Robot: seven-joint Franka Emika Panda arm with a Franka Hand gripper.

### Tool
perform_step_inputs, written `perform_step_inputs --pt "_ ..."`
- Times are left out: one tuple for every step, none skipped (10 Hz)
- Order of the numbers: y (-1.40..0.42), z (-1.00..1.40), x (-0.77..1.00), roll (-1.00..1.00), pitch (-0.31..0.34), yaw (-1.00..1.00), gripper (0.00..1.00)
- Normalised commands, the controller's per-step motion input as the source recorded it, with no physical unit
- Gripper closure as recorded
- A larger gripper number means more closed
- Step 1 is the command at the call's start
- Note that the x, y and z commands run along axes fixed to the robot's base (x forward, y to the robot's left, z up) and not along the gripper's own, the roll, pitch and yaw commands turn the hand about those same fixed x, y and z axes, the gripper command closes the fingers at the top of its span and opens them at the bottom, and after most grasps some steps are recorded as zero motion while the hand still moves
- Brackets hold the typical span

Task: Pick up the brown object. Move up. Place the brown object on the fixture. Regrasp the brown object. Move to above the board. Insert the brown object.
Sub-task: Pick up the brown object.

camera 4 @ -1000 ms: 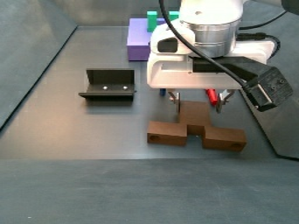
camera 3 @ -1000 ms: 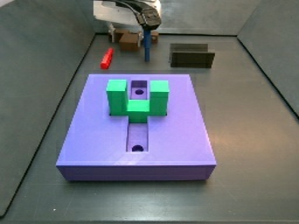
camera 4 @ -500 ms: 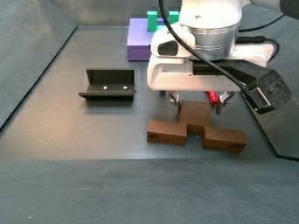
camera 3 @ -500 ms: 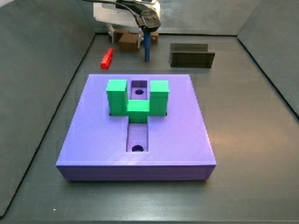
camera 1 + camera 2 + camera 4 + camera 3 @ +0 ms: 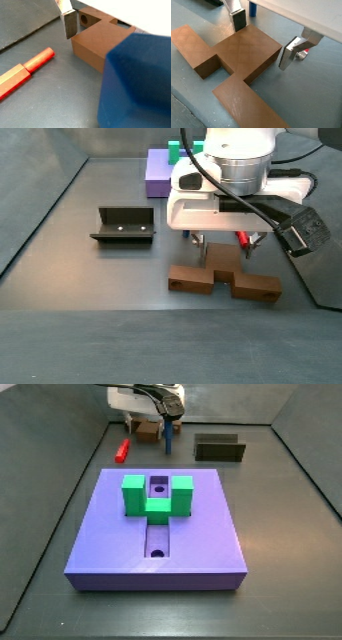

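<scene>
The brown object (image 5: 223, 281) is a stepped brown block lying flat on the floor; its round hole (image 5: 84, 19) shows in a wrist view. My gripper (image 5: 221, 242) is open and stands over the block's middle section, one finger (image 5: 238, 20) at one side and the other finger (image 5: 291, 52) a little off the opposite side. My gripper (image 5: 264, 37) holds nothing. In a side view my gripper (image 5: 150, 416) is at the far end, over the brown object (image 5: 140, 428). The fixture (image 5: 123, 225) stands apart and shows in both side views (image 5: 219, 448). The board (image 5: 156, 529) carries a green U-shaped piece (image 5: 156, 496).
A red peg (image 5: 120, 451) lies and a thin blue peg (image 5: 168, 442) stands on the floor next to the brown object. The red peg (image 5: 27, 67) lies close beside the block in a wrist view. Dark walls enclose the floor.
</scene>
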Motion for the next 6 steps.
perform_step_inputs --pt "0.00 -0.13 0.01 -0.07 0.000 -0.06 0.00" --pt "0.00 -0.07 0.02 -0.06 0.000 -0.05 0.00" --pt "0.00 0.00 0.00 0.00 0.000 0.00 0.00" --pt "0.00 0.00 0.00 0.00 0.000 0.00 1.00" --pt "0.00 0.00 0.00 0.00 0.000 0.00 1.00" --pt "0.00 0.00 0.00 0.00 0.000 0.00 1.00"
